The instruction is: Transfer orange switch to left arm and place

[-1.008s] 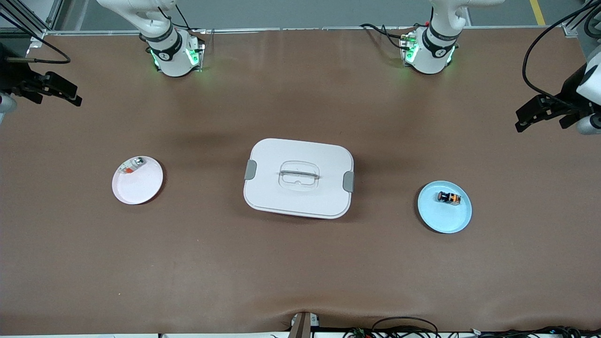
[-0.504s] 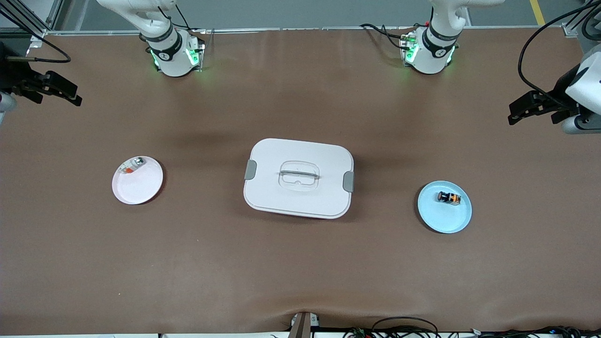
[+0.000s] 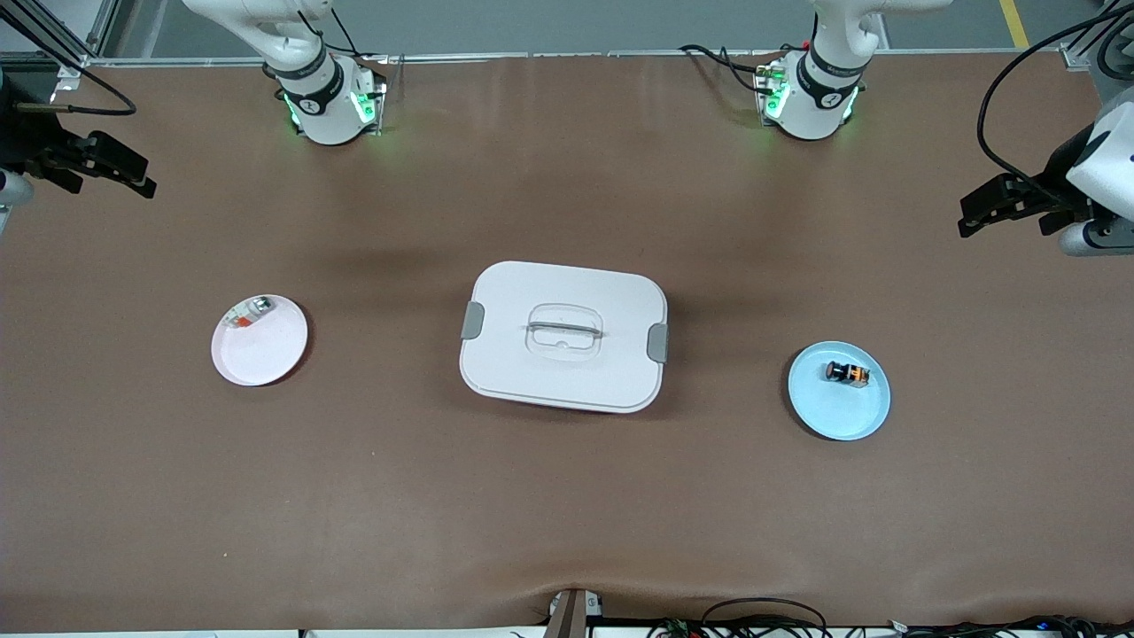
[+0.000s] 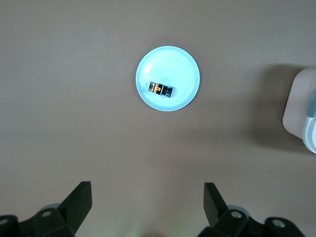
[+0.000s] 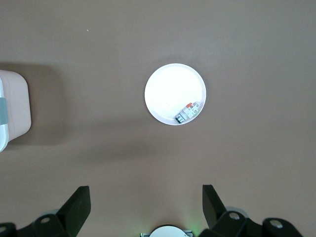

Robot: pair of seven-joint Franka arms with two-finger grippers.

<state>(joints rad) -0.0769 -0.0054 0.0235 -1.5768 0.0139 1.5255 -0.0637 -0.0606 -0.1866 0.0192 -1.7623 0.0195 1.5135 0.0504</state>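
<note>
Front view: I see the orange switch (image 3: 847,373) on a white plate toward the right arm's end, the box (image 3: 563,336) lying between it and a light blue plate.

Left wrist view: my left gripper (image 4: 146,207), fingers spread, hangs over bare table near the light blue plate.

Right wrist view: my right gripper (image 5: 146,206), also spread, waits above the table near the white plate.

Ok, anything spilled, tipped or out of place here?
Nothing stands out. The orange switch lies on its white plate, the box sits closed mid-table, and the left gripper and right gripper hang open.
</note>
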